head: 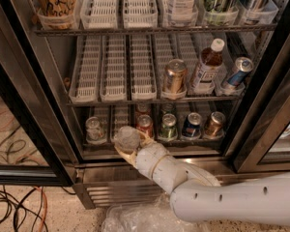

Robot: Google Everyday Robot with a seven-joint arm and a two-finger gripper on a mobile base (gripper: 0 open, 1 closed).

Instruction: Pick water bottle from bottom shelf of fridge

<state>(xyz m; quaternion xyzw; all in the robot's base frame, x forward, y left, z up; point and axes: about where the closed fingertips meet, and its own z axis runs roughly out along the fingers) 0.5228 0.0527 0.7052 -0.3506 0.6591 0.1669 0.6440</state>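
- Slippage is the main risk: the water bottle [127,137], at the near edge of the bottom shelf [117,116], is clasped by the gripper [130,141], and its smooth plastic could be let slide as it is drawn out.
- The red can [145,124] just right of it could be knocked over if the arm [166,170] is swung sideways inside the fridge [101,170].
- Most of the bottle's body is hidden by the fingers [123,153], so the firmness of the pinch cannot be judged.

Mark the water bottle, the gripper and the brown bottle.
water bottle [127,136], camera view, on its clear top
gripper [131,143], camera view, between its fingertips, at the bottom shelf [104,116] front
brown bottle [205,71], camera view, on its body
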